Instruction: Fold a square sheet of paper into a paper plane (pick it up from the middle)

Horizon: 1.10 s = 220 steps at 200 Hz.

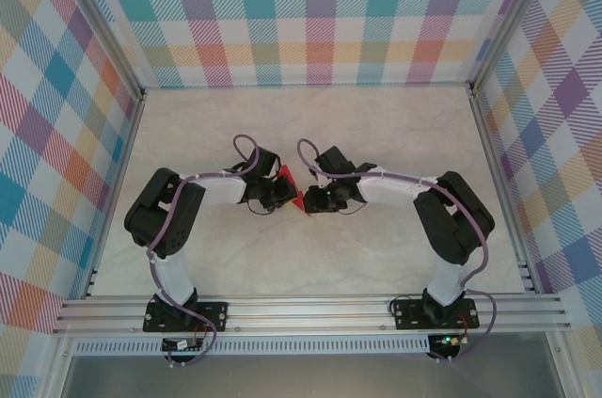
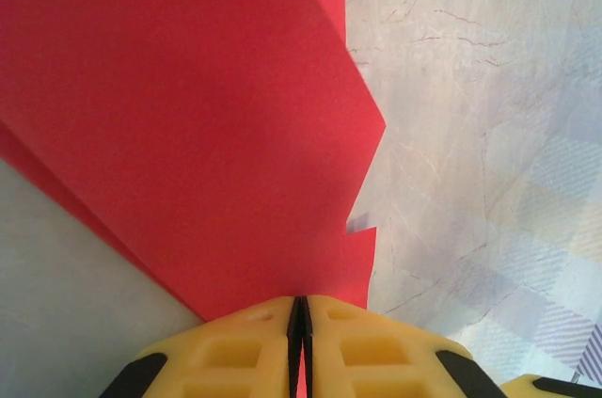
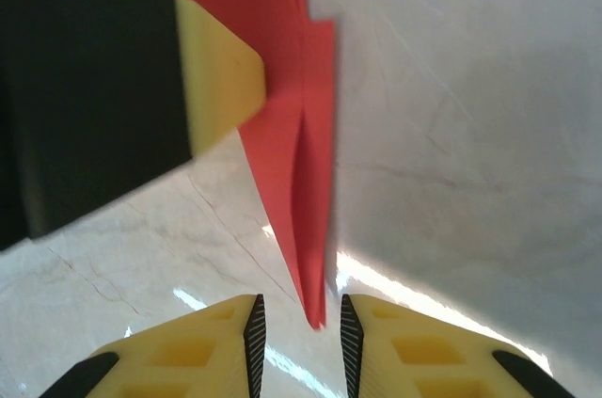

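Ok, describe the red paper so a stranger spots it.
On the pale marble table, look where the left pincer and right pincer meet. The red paper, folded to a point, is pinched in the left one; nothing else is plain red.

- Left arm (image 1: 174, 219), elbow bent outward, reaches in toward the bench's middle.
- Left jaws are pressed together, clamping the paper plane (image 2: 188, 116).
- Right arm (image 1: 451, 214) mirrors it, with the two wrists close and facing.
- Right jaws stand slightly parted, with a gap between the yellow fingers (image 3: 404, 351).

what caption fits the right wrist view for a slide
Right gripper, open, straddles the tip of the folded red paper, held by the left gripper over the table.
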Available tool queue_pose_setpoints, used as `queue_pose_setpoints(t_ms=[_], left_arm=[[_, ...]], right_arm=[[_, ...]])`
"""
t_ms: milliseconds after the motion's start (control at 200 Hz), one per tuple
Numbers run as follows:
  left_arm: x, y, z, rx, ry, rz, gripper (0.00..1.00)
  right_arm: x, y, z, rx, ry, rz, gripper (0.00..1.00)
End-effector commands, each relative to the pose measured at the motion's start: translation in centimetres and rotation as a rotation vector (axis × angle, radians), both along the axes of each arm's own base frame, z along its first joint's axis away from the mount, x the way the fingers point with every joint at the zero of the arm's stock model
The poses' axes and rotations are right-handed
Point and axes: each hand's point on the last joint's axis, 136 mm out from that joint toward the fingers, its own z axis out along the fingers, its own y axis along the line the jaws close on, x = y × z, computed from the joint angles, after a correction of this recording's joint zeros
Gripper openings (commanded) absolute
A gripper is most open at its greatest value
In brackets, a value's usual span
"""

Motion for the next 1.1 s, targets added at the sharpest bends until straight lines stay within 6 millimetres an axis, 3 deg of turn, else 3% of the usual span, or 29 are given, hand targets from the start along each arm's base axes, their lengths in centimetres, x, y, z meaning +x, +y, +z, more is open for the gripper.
queue_pose_setpoints(t_ms=[0,205,340,695,945,1095], left_arm=[[-1.9,2.3,-3.5,0.14,0.097,0.019,0.13],[-1.7,2.1,-3.2,0.13,0.092,0.017,0.13],[-1.6,1.9,-2.9,0.123,0.089,0.015,0.13],[-1.0,1.6,-2.2,0.113,0.071,0.006,0.13],[1.2,2.4,-1.1,0.102,0.014,0.017,0.16],[2.5,3.5,-1.6,0.09,-0.002,0.03,0.16]], right_arm=[[0.2,1.1,-0.2,-0.001,-0.007,0.054,0.29],[0.3,2.8,-0.3,0.059,0.013,0.077,0.16],[0.3,2.8,-1.4,0.059,0.041,0.058,0.13],[-0.8,-0.2,-5.5,-0.026,0.145,-0.017,0.12],[-2.2,-2.0,-7.2,-0.064,0.214,-0.047,0.12],[-2.5,-2.5,-7.6,-0.079,0.236,-0.059,0.12]])
